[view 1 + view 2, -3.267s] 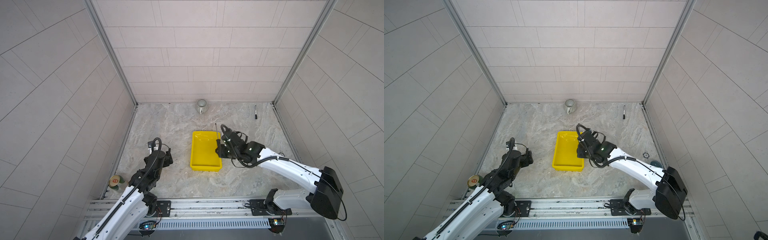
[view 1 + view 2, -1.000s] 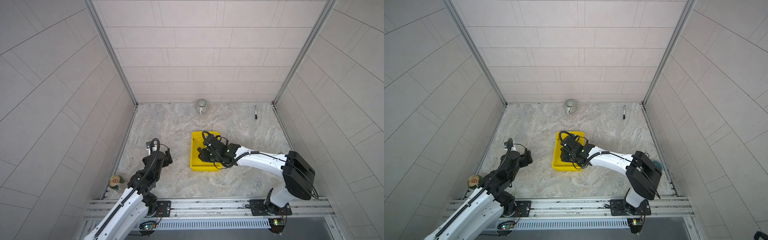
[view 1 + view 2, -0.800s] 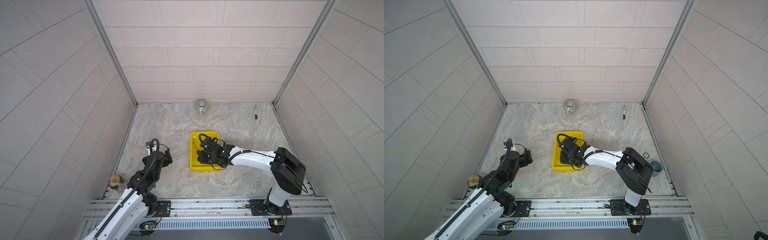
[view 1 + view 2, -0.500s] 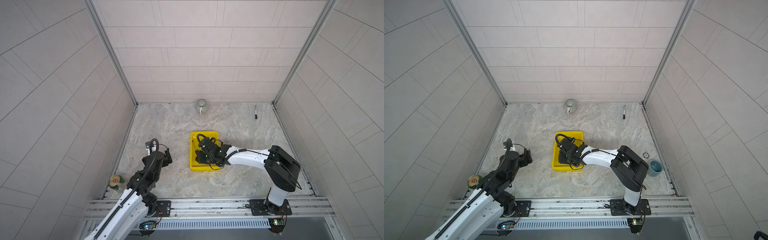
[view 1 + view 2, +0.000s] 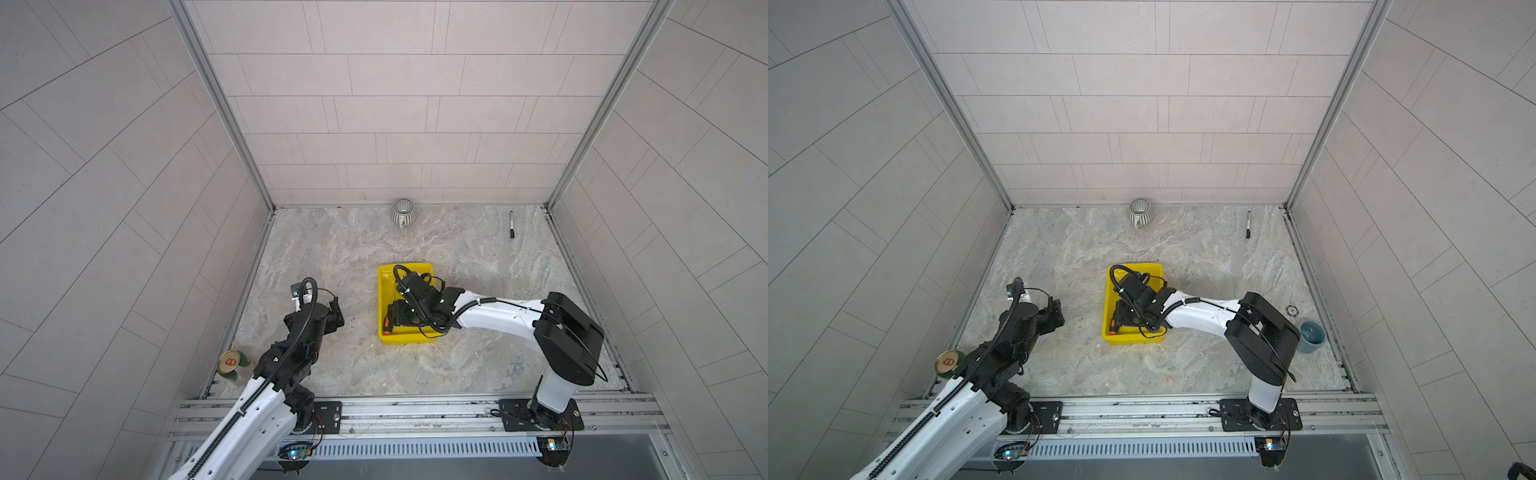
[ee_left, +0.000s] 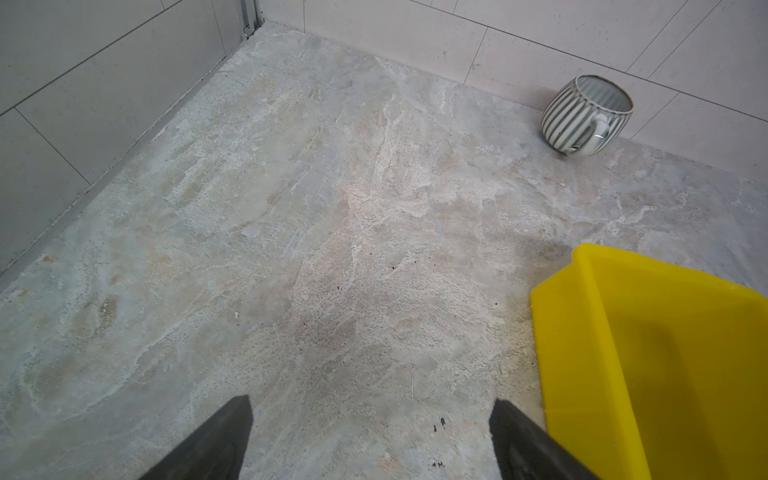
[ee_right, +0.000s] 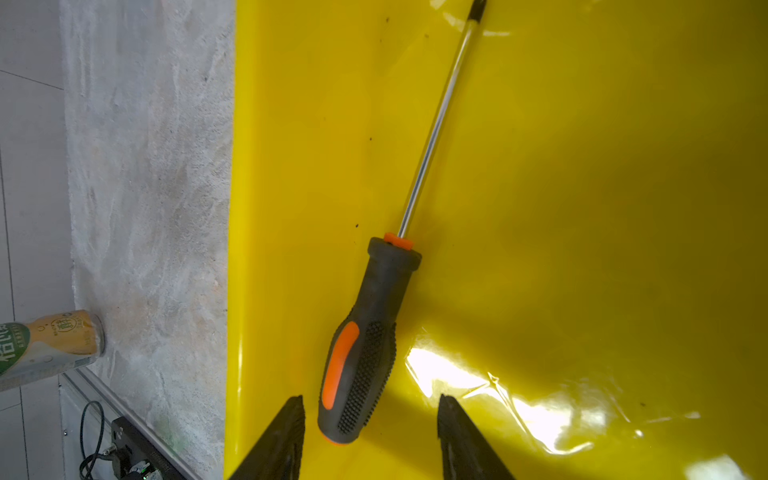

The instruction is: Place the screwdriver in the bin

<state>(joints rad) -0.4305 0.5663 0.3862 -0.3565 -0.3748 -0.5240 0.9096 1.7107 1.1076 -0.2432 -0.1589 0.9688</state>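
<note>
Down on the floor of the yellow bin (image 7: 582, 208), the screwdriver (image 7: 374, 316) is lying flat. It is running lengthwise along the foot of the side wall nearest the left arm. Its black-and-orange handle is pointing toward the near end of the bin and its thin shaft toward the far end. In both top views the right arm is covering most of it, and much of the handle is peeking out by the bin's near left corner.

The right hand (image 7: 370, 398) is hovering right over the butt of that handle. Its fingers are standing apart on either side, yellow plastic is showing in both gaps, and it is gripping nothing.

Over on the other side, the left hand (image 6: 372, 401) is hanging above the bare marble bench (image 6: 291, 249), just beside the bin's outer wall. Its fingers are spread wide and nothing is sitting between them.

Further back, a ribbed mug (image 5: 403, 212) is standing upright against the rear wall, and a black marker (image 5: 510, 224) is lying near the far right corner. A drinks can (image 5: 230, 363) is standing at the near left edge, and a blue cup (image 5: 1311, 336) is sitting by the right wall.
</note>
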